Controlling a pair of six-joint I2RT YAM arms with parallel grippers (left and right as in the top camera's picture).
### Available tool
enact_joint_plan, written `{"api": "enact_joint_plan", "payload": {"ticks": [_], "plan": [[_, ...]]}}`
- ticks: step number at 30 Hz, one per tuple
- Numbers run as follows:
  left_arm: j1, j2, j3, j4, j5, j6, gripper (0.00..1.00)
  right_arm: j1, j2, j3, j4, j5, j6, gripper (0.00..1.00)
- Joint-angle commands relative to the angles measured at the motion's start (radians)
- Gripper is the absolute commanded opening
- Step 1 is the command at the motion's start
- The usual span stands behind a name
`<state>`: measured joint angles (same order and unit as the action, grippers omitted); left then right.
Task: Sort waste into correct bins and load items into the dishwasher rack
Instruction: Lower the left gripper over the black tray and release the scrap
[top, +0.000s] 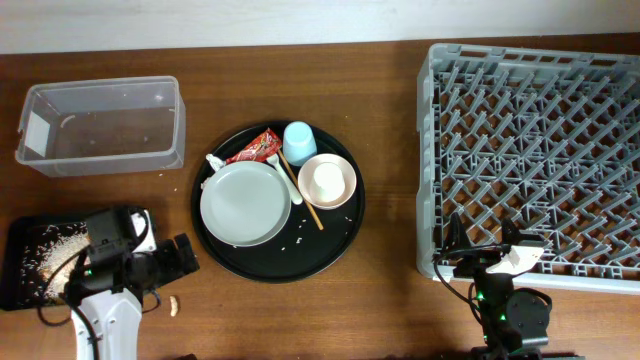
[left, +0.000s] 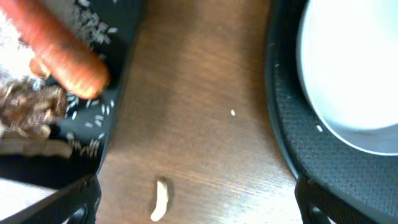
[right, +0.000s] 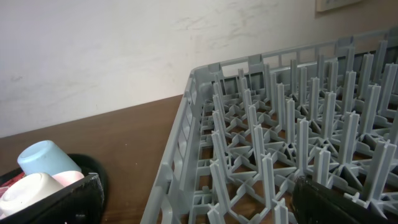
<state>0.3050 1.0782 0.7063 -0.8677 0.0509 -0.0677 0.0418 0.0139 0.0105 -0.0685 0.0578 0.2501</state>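
My left gripper (top: 183, 257) is open and empty, between the shallow black tray (top: 20, 232) and the big round tray (top: 340, 245). The black tray holds rice (top: 55, 250); the left wrist view shows an orange carrot (left: 62, 53) and brown scraps (left: 28, 106) in it. A pale scrap (left: 160, 200) lies on the table between my left fingers (left: 196, 208). The round tray carries the white plate (top: 245, 203), red wrapper (top: 255, 148), blue cup (top: 299, 142), white-pink bowl (top: 328, 182) and chopsticks (top: 310, 208). My right gripper (top: 482, 240) is open over the grey rack's (top: 530, 130) front left corner. The tissue is out of view.
The clear plastic box (top: 100, 125) stands at the back left. The rack fills the right side of the table and shows in the right wrist view (right: 280, 143), with the blue cup (right: 46, 157) to its left. A few rice grains lie on the round tray.
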Motion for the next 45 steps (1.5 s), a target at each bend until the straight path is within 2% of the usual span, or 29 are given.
{"api": "enact_joint_plan", "payload": {"ticks": [1, 8, 14, 23, 28, 31, 32, 38, 45], "plan": [[-0.004, 0.001, -0.031, 0.024, 0.014, 0.073, 0.99, -0.004, -0.008, -0.005, -0.008, -0.002, -0.010, 0.99], [-0.004, 0.001, -0.113, 0.057, 0.006, 0.085, 0.99, -0.004, -0.008, -0.005, -0.008, -0.002, -0.010, 0.99], [-0.004, 0.035, -0.151, 0.079, 0.024, 0.084, 0.95, -0.004, -0.008, -0.005, -0.008, -0.002, -0.010, 0.99], [-0.043, 0.164, -0.153, 0.098, 0.002, 0.087, 0.92, -0.004, -0.008, -0.005, -0.008, -0.002, -0.010, 0.99], [-0.043, 0.168, -0.153, 0.108, -0.010, 0.087, 0.92, -0.004, -0.008, -0.005, -0.008, -0.002, -0.010, 0.99], [-0.043, 0.168, -0.153, 0.108, -0.015, 0.087, 0.89, -0.004, -0.008, -0.005, -0.008, -0.002, -0.010, 0.99], [-0.043, 0.168, -0.153, 0.108, -0.019, 0.087, 0.84, -0.004, -0.008, -0.005, -0.008, -0.002, -0.010, 0.99], [-0.043, 0.168, -0.150, 0.108, -0.020, 0.083, 0.85, -0.004, -0.008, -0.005, -0.008, -0.002, -0.010, 0.99], [-0.043, 0.138, -0.079, 0.053, 0.071, 0.097, 0.86, -0.004, -0.008, -0.005, -0.008, -0.002, -0.010, 0.99]]}}
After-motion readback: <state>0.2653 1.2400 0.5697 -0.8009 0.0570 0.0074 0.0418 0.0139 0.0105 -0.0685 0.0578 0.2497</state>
